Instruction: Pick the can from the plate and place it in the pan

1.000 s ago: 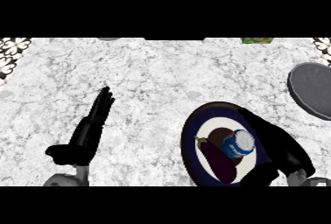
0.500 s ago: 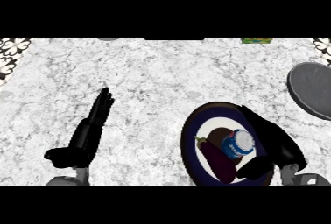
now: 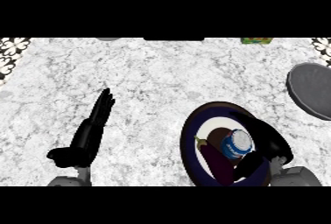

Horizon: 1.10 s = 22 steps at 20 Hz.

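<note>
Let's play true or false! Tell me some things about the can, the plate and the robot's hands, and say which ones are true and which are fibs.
1. The can is on the plate. True.
2. The can is already in the pan. False: the pan sits at the counter's right edge with no can in it.
3. An eggplant lies on the plate, right next to the can. True.
4. The left hand is holding the eggplant. False: it rests open over the counter, fingers straight, well away from the plate.
5. The right hand is open beside the can. True.
</note>
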Each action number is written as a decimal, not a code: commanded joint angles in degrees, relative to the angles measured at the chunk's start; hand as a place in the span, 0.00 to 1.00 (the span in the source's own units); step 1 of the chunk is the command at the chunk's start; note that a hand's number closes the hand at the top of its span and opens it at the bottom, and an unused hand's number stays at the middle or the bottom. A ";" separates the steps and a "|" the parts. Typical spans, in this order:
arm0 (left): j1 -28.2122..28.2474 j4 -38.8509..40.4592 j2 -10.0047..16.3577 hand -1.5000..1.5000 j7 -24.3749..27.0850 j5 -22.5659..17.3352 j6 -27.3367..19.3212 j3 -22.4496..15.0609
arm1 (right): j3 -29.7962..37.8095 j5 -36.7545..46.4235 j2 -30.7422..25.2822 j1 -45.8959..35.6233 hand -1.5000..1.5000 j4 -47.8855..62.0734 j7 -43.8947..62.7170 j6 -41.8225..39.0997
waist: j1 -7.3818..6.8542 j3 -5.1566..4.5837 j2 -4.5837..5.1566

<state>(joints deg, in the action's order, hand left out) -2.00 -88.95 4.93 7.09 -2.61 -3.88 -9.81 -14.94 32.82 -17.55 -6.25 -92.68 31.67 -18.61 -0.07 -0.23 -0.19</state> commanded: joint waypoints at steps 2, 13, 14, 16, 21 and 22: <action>-3.05 5.56 2.01 0.50 2.72 -1.99 3.38 4.04 | -3.68 3.90 -0.02 -3.19 1.00 6.81 -5.61 -1.60 | -0.12 0.23 0.32; 0.66 -2.68 -0.16 0.50 -2.35 -0.54 2.35 2.18 | -3.16 13.99 -0.25 2.46 1.00 4.85 -12.01 5.99 | 0.06 0.24 0.13; 0.52 -2.11 -1.12 0.50 -2.26 1.56 0.81 0.95 | 0.24 13.17 0.05 -3.98 1.00 7.41 -10.90 4.62 | -0.12 0.24 0.18; -1.52 -4.39 -2.36 0.50 -6.48 3.67 -1.67 -0.76 | 0.03 14.25 -1.61 3.14 1.00 -0.04 -12.25 8.80 | 0.45 0.25 0.04; 3.70 -3.26 -0.79 0.50 0.84 1.97 1.23 0.74 | 2.74 19.83 2.37 -5.10 1.00 3.91 -6.03 13.80 | -0.50 0.23 0.22; 2.83 -2.19 -3.17 0.50 -0.59 3.48 0.02 -1.80 | 1.78 20.16 3.27 -5.12 1.00 -0.54 -3.59 12.08 | -0.11 0.22 0.15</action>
<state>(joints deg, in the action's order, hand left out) 0.04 -91.35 3.07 5.94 -0.14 -3.49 -10.08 -13.22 49.38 -17.18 -8.11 -92.59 24.01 -8.76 -0.01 -0.08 -0.12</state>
